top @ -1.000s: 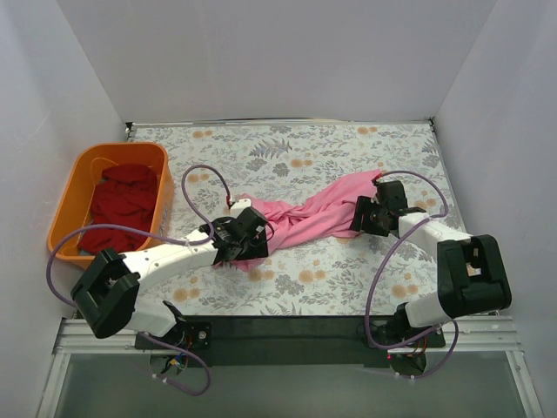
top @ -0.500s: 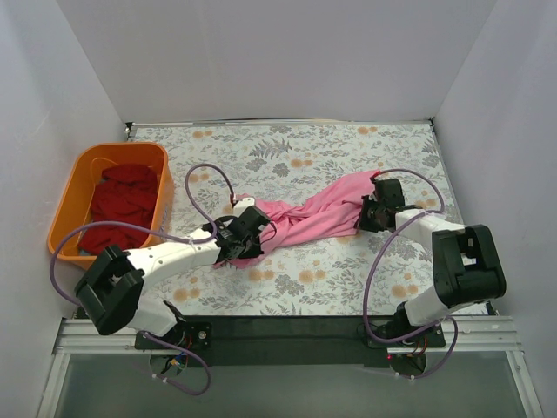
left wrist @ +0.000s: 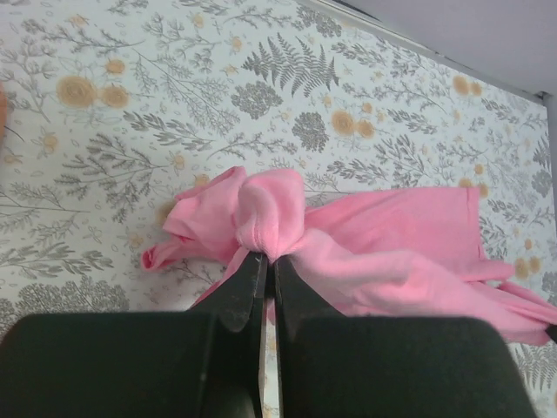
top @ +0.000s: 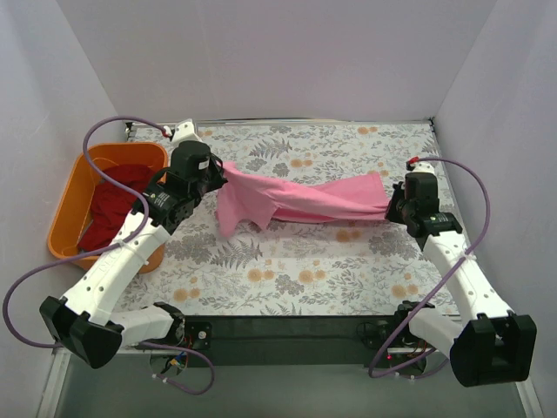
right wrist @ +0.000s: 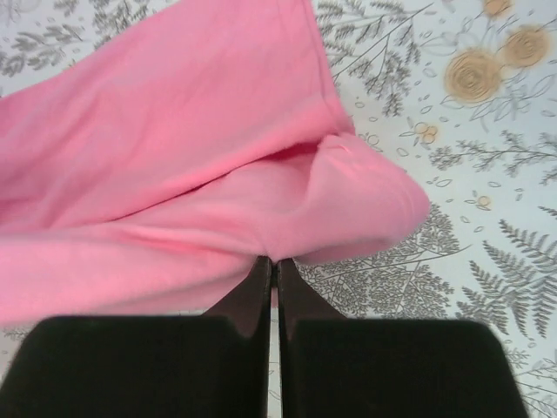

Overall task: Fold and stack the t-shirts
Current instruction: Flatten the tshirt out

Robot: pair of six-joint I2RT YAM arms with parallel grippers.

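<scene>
The bright pink t-shirt (top: 300, 198) hangs stretched between both arms above the floral table, twisted along its length, with one loose part drooping at its left end. My left gripper (top: 218, 174) is shut on a bunched fold at the left end (left wrist: 265, 222). On the other side, the right gripper (top: 391, 207) pinches the right end (right wrist: 287, 218) shut. The dark red t-shirts (top: 117, 205) lie piled in the orange basket.
The orange plastic basket (top: 77, 187) stands at the table's left edge, just beside my left arm. White walls close in the table on the left, back and right. The floral cloth (top: 287, 270) covers the table.
Both grippers shut on the pink t-shirt's ends and rose, pulling apart. The shirt has gone from a long crumpled strip on the table to a stretched span in the air.
</scene>
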